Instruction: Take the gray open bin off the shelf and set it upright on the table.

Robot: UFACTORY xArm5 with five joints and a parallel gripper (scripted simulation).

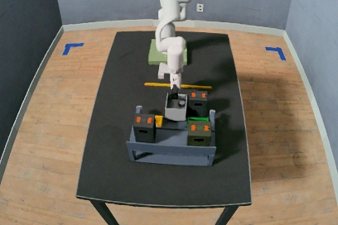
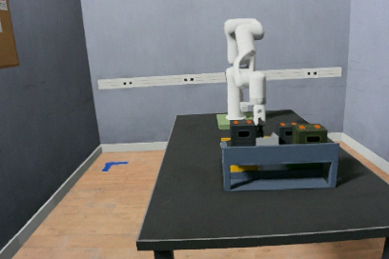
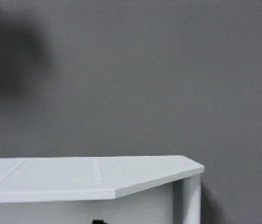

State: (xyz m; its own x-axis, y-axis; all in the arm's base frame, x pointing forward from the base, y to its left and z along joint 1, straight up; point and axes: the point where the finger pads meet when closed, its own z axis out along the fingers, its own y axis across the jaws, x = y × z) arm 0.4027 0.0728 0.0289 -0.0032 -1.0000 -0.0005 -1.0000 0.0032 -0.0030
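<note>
The gray open bin stands on the blue-gray shelf, at its back middle, with a dark part inside. In the side view only its top edge shows between the dark bins. My gripper is open and empty, pointing down at the bin's far rim. The wrist view shows the bin's pale rim close below, with the dark table behind it; the fingers are out of that view.
Two black bins and an olive bin with orange parts stand on the shelf around the gray bin. A yellow bar lies on the table behind the shelf. A green pad lies under the arm's base.
</note>
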